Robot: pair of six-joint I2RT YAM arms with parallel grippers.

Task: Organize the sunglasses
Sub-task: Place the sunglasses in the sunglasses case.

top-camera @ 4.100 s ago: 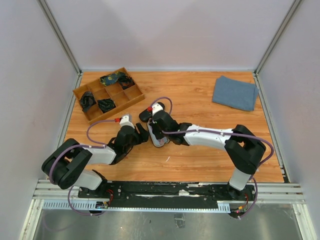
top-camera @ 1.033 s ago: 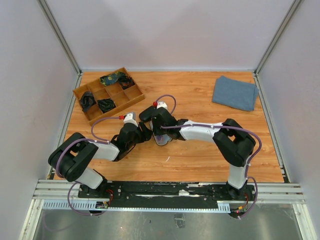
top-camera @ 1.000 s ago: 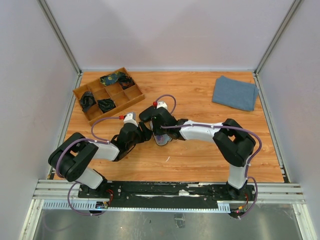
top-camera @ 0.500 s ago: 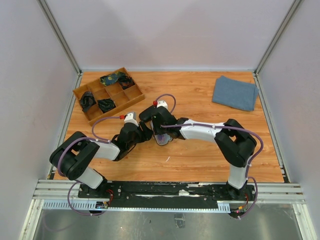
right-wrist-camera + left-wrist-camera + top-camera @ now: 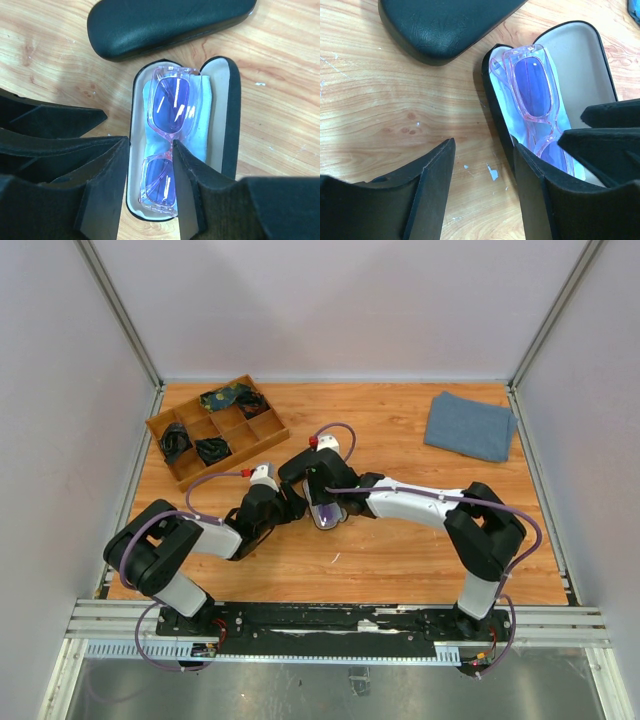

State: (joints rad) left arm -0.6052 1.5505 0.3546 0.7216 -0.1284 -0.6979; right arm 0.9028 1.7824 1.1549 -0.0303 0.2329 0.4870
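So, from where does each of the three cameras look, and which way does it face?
Top external: above and behind the bases, looking down on the table; left arm and right arm show.
Left wrist: on its arm, looks down at the open case; left end effector at the bottom.
Right wrist: on its arm, looks down at that case; right end effector at the bottom.
Shared: both wrist views show the pink sunglasses and the closed case.

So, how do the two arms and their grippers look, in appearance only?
The left arm and right arm share one design: bulky black joint housings with smooth white shells between them. A thin purple cable loops along each, with a small red connector near the wrist. The left gripper and right gripper each have two flat, angular, matte black fingers.
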